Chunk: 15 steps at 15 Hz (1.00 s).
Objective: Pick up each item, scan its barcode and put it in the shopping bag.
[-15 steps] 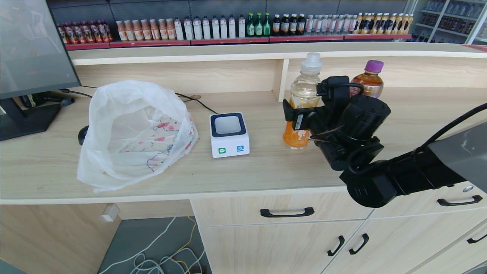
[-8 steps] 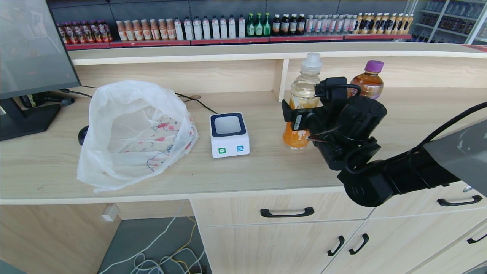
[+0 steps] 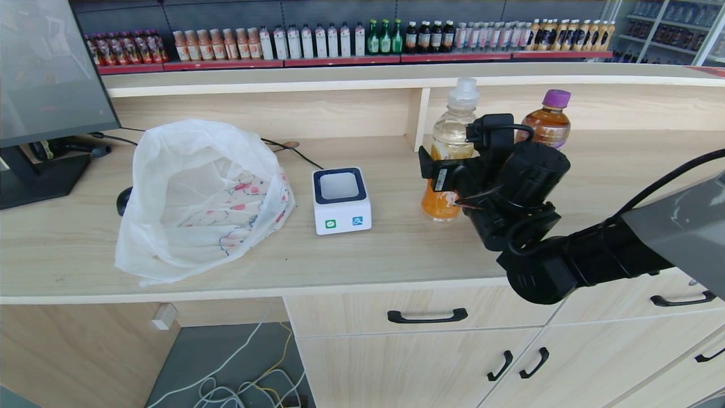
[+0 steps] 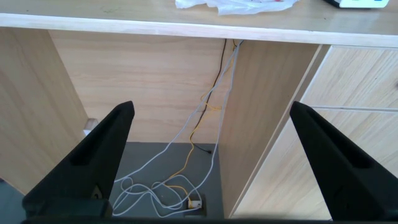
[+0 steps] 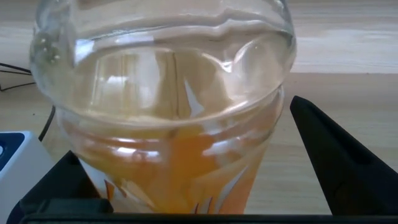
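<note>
The orange drink bottle (image 3: 450, 136) is stood upright on the wooden counter (image 3: 396, 249), right of the white scanner (image 3: 341, 199), with the shopping bag (image 3: 198, 198) lying open further left. The bottle is straddled by the right gripper (image 3: 450, 170), its fingers spread on either side, not clamped. The left gripper (image 4: 211, 155) is held in front of the counter edge, fingers parted wide, with nothing grasped.

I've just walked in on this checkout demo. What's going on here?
The right hand is open around the orange drink bottle, which stands on the counter, not yet lifted. The scanner sits between it and the shopping bag, which is patterned. A purple-capped bottle waits behind. The left hand is held open in front of the counter.
</note>
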{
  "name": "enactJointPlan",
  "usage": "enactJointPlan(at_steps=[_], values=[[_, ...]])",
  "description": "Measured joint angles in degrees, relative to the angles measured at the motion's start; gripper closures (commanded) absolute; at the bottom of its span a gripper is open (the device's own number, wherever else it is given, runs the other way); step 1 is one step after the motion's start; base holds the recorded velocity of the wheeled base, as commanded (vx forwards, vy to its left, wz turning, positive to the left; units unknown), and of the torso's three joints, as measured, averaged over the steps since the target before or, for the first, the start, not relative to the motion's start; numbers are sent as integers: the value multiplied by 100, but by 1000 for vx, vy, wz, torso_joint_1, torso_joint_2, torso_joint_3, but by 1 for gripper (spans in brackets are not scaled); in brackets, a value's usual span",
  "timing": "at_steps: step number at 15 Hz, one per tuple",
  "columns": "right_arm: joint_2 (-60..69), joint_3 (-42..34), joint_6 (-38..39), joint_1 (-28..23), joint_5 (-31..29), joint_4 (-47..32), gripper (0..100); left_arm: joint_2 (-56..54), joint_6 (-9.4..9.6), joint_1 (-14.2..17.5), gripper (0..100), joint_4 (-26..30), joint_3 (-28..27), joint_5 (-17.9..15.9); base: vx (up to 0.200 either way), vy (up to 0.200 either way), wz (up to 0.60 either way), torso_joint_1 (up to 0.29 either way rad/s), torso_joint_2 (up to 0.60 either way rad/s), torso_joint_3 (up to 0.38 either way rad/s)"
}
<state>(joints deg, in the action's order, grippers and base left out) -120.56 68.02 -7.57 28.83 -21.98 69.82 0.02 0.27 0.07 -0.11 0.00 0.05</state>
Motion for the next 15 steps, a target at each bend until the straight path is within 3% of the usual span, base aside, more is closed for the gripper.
enactJointPlan(at_steps=[1, 15], values=[[0, 0, 7, 0, 0, 0, 100, 0, 0, 0, 0, -2, 0, 0, 0, 0, 0, 0, 0, 0], [22, 100, 54, -4, 11, 121, 100, 0, 0, 0, 0, 0, 0, 0, 0, 0, 0, 0, 0, 0]])
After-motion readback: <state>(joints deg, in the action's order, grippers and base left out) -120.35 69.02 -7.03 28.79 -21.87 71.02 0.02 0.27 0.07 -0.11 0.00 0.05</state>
